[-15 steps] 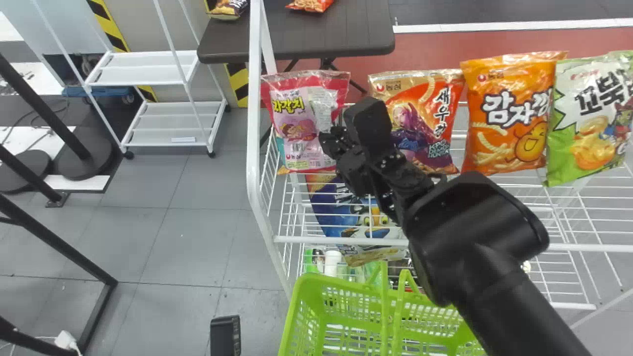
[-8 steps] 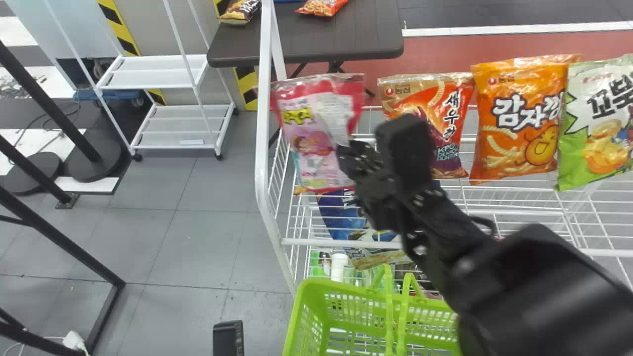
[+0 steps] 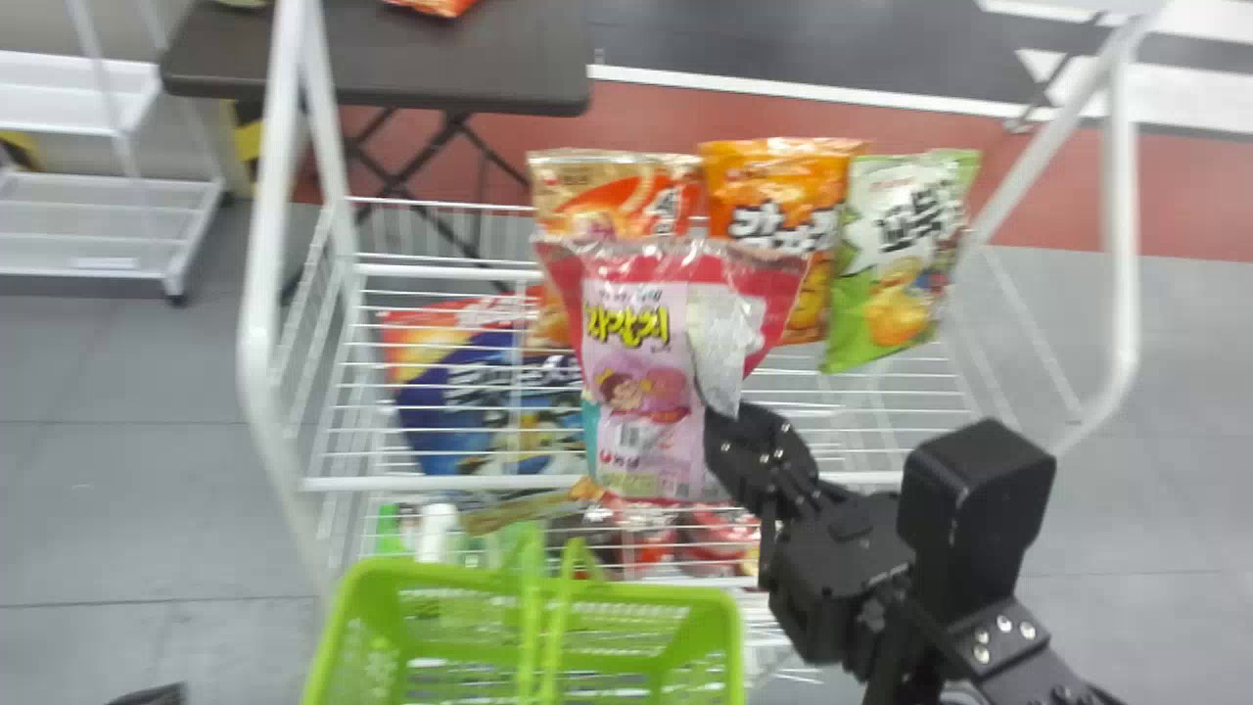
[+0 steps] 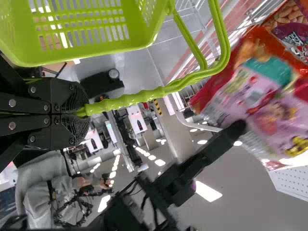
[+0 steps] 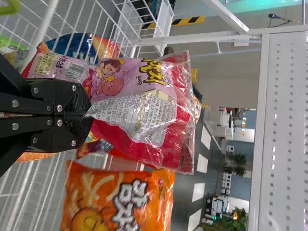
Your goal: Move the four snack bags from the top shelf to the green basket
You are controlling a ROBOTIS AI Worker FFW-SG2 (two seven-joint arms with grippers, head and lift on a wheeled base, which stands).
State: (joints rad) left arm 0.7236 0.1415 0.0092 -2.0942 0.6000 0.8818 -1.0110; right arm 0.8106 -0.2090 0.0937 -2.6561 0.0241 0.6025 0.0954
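Note:
In the head view my right gripper [image 3: 719, 416] is shut on the pink snack bag [image 3: 636, 392], held upright in front of the top shelf, above and beyond the green basket [image 3: 729, 627]. The right wrist view has the gripper [image 5: 89, 115] pinching the edge of the pink bag [image 5: 139, 110]. An orange-red bag [image 3: 626, 201], an orange bag [image 3: 773, 196] and a green bag [image 3: 896, 264] stand on the shelf behind it. In the left wrist view my left gripper [image 4: 79, 113] is shut on the handle of the green basket [image 4: 86, 53].
White rack posts [image 3: 256, 294] rise on both sides of the wire shelf. A blue snack bag [image 3: 460, 401] lies lower in the rack. Behind stands a dark table [image 3: 489, 59], with a white cart [image 3: 98, 225] at the far left.
My right gripper has pulled the pink bag off the shelf toward the camera. The head view has turned right, shifting rack and basket leftward in it.

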